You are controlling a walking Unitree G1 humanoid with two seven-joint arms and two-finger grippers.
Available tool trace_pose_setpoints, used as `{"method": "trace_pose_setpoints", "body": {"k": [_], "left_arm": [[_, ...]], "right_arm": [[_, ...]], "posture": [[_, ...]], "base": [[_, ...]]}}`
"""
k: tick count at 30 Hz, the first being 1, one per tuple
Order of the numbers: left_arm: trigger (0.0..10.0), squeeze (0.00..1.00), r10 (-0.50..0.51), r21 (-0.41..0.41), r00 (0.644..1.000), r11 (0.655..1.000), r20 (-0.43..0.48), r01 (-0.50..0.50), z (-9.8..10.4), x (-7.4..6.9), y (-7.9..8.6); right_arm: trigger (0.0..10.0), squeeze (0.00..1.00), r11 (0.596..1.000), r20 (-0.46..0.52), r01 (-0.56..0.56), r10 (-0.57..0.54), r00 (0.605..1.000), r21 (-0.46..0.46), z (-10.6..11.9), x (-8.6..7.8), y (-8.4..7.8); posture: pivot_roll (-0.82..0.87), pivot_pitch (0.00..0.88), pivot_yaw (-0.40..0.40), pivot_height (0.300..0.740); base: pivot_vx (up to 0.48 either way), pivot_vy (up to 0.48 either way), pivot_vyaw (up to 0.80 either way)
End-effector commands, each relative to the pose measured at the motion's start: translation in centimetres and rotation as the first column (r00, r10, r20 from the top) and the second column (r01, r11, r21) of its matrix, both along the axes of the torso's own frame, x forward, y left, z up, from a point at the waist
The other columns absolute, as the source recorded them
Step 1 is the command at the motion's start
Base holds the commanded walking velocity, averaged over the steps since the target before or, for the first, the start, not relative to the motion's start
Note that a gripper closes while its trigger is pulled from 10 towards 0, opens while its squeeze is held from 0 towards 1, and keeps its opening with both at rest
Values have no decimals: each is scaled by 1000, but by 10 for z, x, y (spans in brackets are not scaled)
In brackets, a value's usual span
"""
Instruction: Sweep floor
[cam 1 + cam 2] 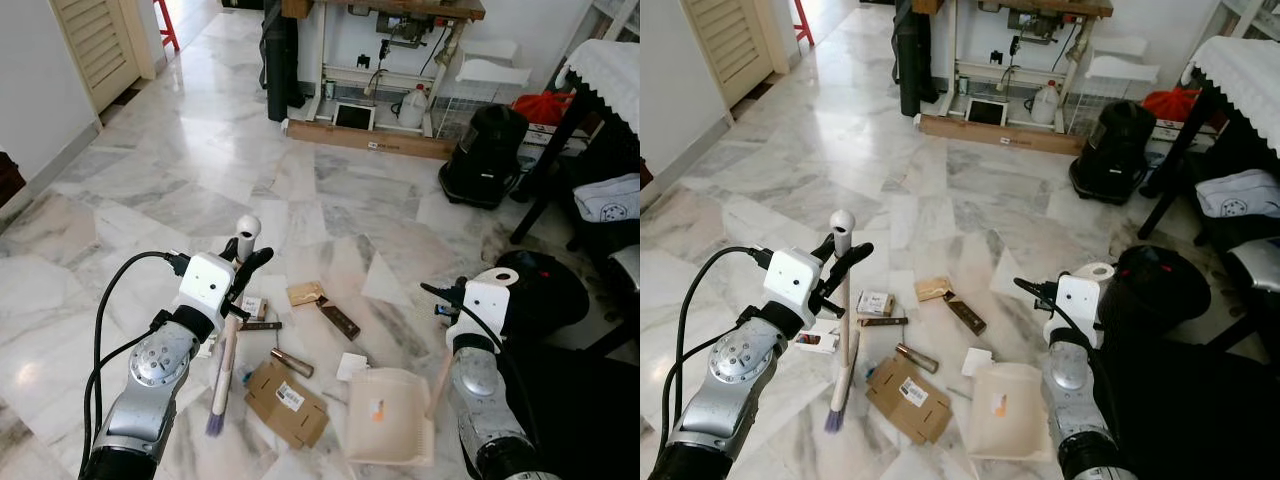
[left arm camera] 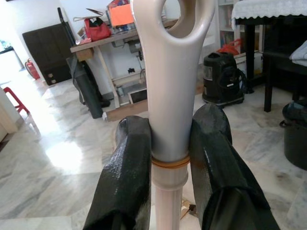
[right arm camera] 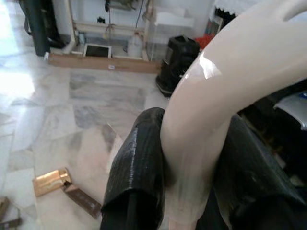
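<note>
— Where was your left gripper (image 2: 163, 158) at that moment?

— You had it clamped on the cream plastic broom handle (image 2: 168, 96), both black fingers (image 2: 125, 177) pressed against the shaft just below its looped end. The small broom (image 1: 226, 340) stood nearly upright, and its purple bristles (image 1: 214, 424) touched the white-and-grey marble floor (image 1: 200, 180) in front of your left arm.

— And the right one?

— Your right gripper (image 3: 192, 167) was closed around the curved cream handle (image 3: 216, 96) of the cream plastic dustpan (image 1: 388, 428). The pan rested flat on the floor in front of your right arm, its open mouth turned towards the litter.

— What lay between the two tools?

— A flattened brown cardboard piece with a white label (image 1: 288, 402) lay between the bristles and the dustpan, close to both. Just beyond it you had a small brown stick-shaped thing (image 1: 291, 362), a white scrap (image 1: 351, 366) touching the pan's far edge, a dark brown bar (image 1: 340, 321), a gold wrapper (image 1: 306, 294) and a small printed box (image 1: 251, 306) beside the broom handle.

— Anything further off?

— A black vacuum cleaner (image 1: 484, 155) stood well apart, near the far wall, and a long cardboard box (image 1: 368, 140) lay along the foot of a wooden desk (image 1: 400, 8).
</note>
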State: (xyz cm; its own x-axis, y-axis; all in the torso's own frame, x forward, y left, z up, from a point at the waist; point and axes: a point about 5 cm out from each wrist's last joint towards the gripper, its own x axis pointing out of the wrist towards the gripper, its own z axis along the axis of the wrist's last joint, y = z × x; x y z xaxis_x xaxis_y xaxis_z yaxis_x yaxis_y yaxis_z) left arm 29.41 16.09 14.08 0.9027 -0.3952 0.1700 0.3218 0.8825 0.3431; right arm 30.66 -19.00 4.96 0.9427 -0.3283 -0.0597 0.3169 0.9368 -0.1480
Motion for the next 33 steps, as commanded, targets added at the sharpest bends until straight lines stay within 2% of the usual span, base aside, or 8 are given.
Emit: {"method": "trace_pose_setpoints", "body": {"k": [1,15,26,33], "left_arm": [[10000,0,-5,-9,1000,1000,29,5,5,-1,0],[10000,0,-29,-5,1000,1000,7,29,3,-6,3],[10000,0,-48,-2,999,999,12,48,5,-5,-2],[10000,0,-45,1,999,999,15,45,6,-6,0]], "right_arm": [[10000,0,1000,25,5,-5,1000,-10,5,3,-1],[10000,0,1000,-25,23,-23,999,-5,-9,-3,-2],[10000,0,1000,33,18,-18,999,-1,0,3,0],[10000,0,1000,62,22,-22,998,-1,5,7,2]], "posture": [[103,92,-62,740],[120,121,-57,740],[123,132,-55,740],[127,134,-56,740]], "base": [[0,0,0],[0,0,0],[0,0,0],[0,0,0]]}}
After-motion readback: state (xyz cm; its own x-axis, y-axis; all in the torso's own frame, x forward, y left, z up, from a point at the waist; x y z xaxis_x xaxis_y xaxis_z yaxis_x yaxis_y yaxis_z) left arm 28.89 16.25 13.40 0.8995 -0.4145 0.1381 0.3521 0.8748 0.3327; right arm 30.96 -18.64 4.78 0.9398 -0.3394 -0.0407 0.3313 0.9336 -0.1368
